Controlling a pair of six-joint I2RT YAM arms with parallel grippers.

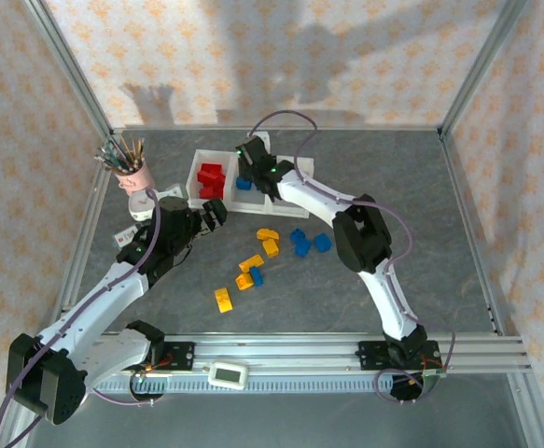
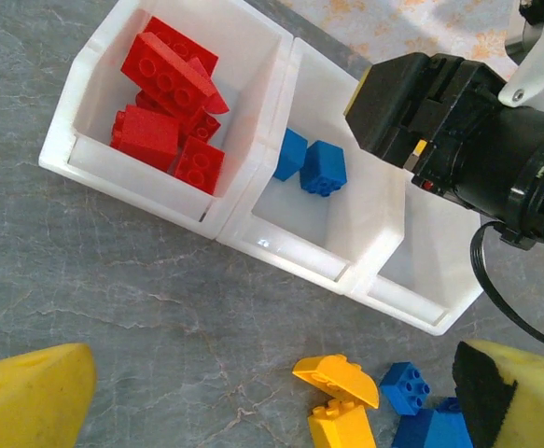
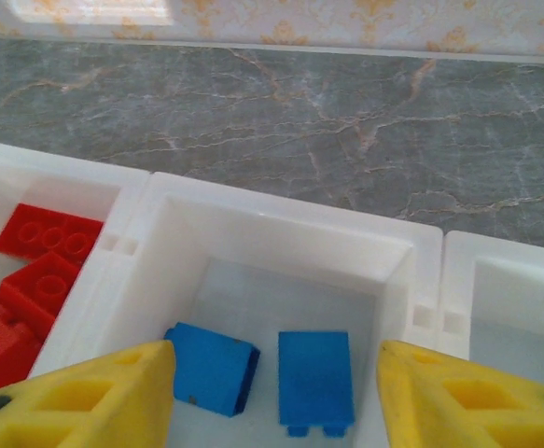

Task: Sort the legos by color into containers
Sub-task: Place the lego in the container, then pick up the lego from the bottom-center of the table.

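Legos (image 1: 251, 263) by count. Loose on the table (image 1: 393, 187) are five yellow bricks (image 1: 223, 299) and about four blue bricks (image 1: 321, 243), all around the middle, between the tray (image 2: 132, 182) and the near edge. Two yellow and roughly three blue lie close together in front of the tray's right end. Two yellow and one blue touch in a small clump nearer the near edge. One yellow lies alone, closest to that edge.

One white tray of three joined compartments sits toward the far edge, a bit left of centre.
- The left compartment (image 2: 244, 37) holds only red bricks (image 2: 164, 79). There are about six, piled on each other, so the exact count is unclear.
- The middle compartment (image 2: 346, 224) has two blue pieces (image 3: 315, 378) flat on its floor, just beside each other and not touching.
- The right compartment (image 3: 523, 308) is largely behind the right arm, but it looks empty.

The right gripper (image 3: 276, 401) hangs over the middle compartment with its yellow fingers (image 3: 85, 392) spread wide and nothing gripped. The two blue pieces lie below, between the fingers.

The left gripper (image 2: 276, 401) is over bare table just in front of the tray's left end. Its fingers (image 2: 29, 397) are also wide apart and it holds nothing.

One pink cup (image 1: 139, 177) of pencils stands toward the left edge.
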